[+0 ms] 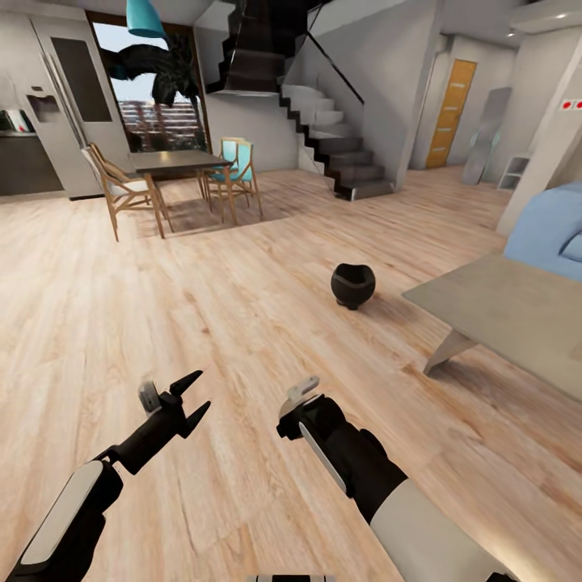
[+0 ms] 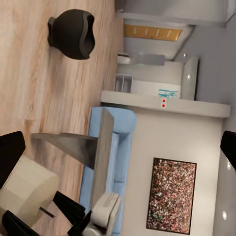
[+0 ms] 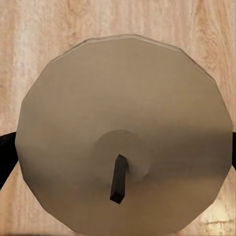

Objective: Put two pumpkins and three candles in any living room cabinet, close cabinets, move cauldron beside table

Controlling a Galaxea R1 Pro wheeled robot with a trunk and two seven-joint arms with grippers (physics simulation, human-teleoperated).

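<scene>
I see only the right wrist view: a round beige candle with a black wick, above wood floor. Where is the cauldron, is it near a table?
Observer: In the head view the black cauldron stands on the floor, left of the low grey table and apart from it.
Operator: Does the left gripper hold something?
Observer: No, the left gripper is open and empty, above the floor.
Operator: How does my candle look from the side?
Observer: In the left wrist view the candle looks short and thick.
</scene>
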